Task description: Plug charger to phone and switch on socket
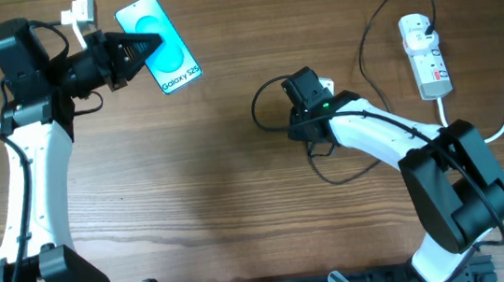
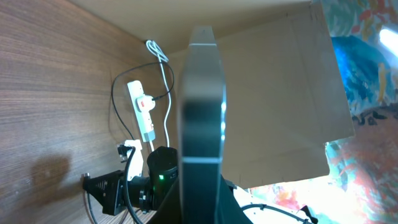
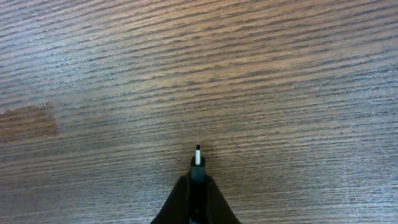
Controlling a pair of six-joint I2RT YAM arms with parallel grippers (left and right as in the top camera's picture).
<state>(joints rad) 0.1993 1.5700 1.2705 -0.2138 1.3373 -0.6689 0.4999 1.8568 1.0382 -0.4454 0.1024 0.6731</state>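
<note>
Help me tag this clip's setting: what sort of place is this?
Probably an indoor robot test bench: a wood-grain table, two robot arms standing at its edge, and a plain cardboard panel screening one side.

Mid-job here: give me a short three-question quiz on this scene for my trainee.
1. Fill in: in the overhead view, the socket lies on the robot's ____ side.
2. What is the left end effector shut on? A) the phone B) the socket C) nothing
3. True or false: the charger, held in the right end effector, is already plugged into the phone.
Key: 1 right; 2 A; 3 false.
</note>
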